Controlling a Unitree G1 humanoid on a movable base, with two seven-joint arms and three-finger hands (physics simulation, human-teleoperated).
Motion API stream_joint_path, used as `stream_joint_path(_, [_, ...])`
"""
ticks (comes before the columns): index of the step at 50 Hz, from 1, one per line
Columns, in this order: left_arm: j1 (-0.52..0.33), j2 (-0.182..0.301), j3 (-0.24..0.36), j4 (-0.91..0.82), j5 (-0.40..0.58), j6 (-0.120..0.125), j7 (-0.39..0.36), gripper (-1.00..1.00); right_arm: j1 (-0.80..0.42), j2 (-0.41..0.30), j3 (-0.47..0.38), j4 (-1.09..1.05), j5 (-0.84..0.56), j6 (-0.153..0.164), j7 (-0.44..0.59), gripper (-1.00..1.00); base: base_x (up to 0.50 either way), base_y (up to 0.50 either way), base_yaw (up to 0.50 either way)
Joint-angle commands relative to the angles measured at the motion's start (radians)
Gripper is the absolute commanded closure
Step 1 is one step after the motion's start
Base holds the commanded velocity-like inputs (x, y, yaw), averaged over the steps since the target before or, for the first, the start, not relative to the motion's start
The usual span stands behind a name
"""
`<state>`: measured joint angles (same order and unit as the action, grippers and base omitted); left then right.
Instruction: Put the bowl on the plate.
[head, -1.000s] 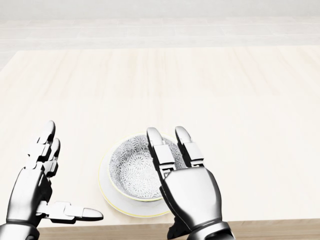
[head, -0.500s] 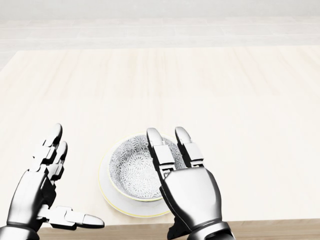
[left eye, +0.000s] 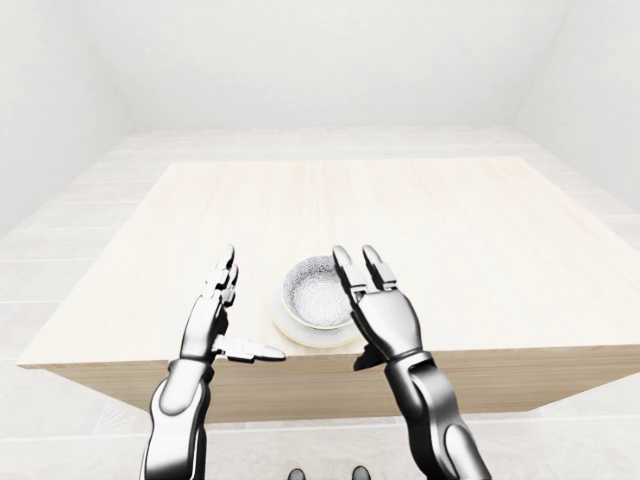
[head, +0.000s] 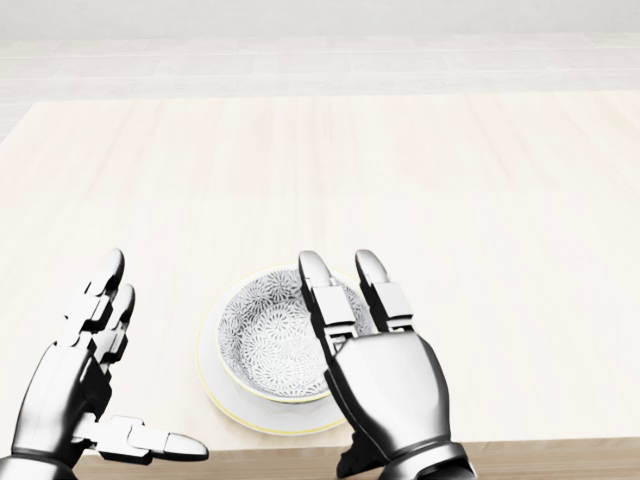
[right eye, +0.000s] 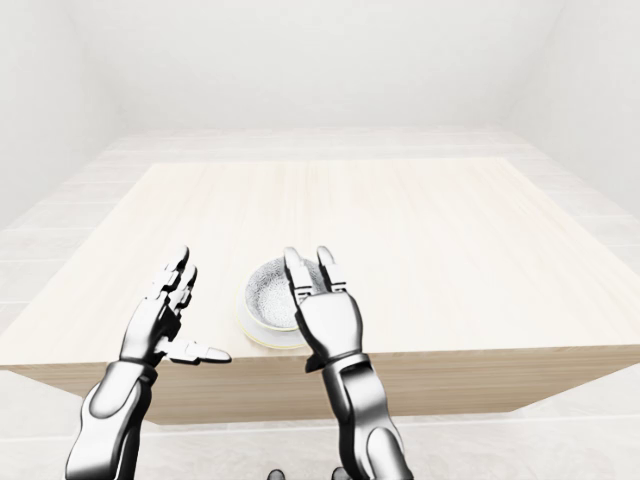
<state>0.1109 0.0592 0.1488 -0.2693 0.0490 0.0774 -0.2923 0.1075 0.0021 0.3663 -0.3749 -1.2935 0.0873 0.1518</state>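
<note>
A bowl (head: 265, 335) with a grey flower pattern inside sits upright on a white plate (head: 222, 392), close to the bottom edge of the head view. My right hand (head: 342, 275) stands open at the bowl's right side. Its two straight fingers (head: 322, 300) overlap the right rim in this view, and I cannot tell if they touch it. My left hand (head: 150, 360) is open to the left of the plate and apart from it, fingers up and thumb pointing right. Neither hand holds anything.
The plate lies on a pale wooden table (head: 400, 170), whose near edge (left eye: 520, 352) runs just below both hands. Light tiled floor (left eye: 60, 240) and white walls surround the table.
My left hand has drifted slightly right and toward the plate. The right hand has shifted a touch right. Bowl and plate have not moved.
</note>
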Motion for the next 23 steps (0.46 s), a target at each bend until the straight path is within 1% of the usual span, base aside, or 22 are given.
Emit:
stream_joint_path(1, [-0.003, -0.002, 0.004, 0.004, 0.002, -0.005, 0.007, -1.0, 0.005, 0.0, -0.015, -0.047, 0.031, 0.0, 0.01, -1.0, 0.0, 0.0, 0.0])
stream_joint_path(3, [-0.003, -0.001, 0.004, 0.008, 0.002, -0.009, 0.008, -1.0, 0.004, 0.007, -0.028, -0.076, 0.074, 0.0, 0.019, -1.0, 0.0, 0.0, 0.0])
stream_joint_path(6, [-0.009, 0.0, 0.004, 0.019, 0.002, -0.012, 0.01, -1.0, -0.011, 0.005, -0.054, -0.094, 0.097, 0.0, 0.031, -1.0, 0.0, 0.0, 0.0])
stream_joint_path(10, [-0.009, 0.001, 0.003, 0.014, 0.001, -0.007, 0.01, -1.0, -0.022, 0.003, -0.083, -0.115, 0.129, 0.0, 0.046, -1.0, 0.0, 0.0, 0.0])
stream_joint_path(13, [-0.007, 0.001, 0.004, 0.011, -0.001, -0.008, 0.01, -1.0, -0.022, 0.005, -0.093, -0.129, 0.141, 0.0, 0.053, -1.0, 0.0, 0.0, 0.0])
stream_joint_path(18, [-0.007, 0.002, 0.007, -0.004, -0.005, 0.006, 0.009, -1.0, -0.029, 0.017, -0.126, -0.175, 0.204, 0.0, 0.054, -1.0, 0.0, 0.0, 0.0])
stream_joint_path(23, [-0.002, 0.002, 0.008, -0.014, -0.005, 0.007, 0.007, -1.0, -0.033, 0.004, -0.152, -0.188, 0.232, 0.0, 0.065, -1.0, 0.0, 0.0, 0.0])
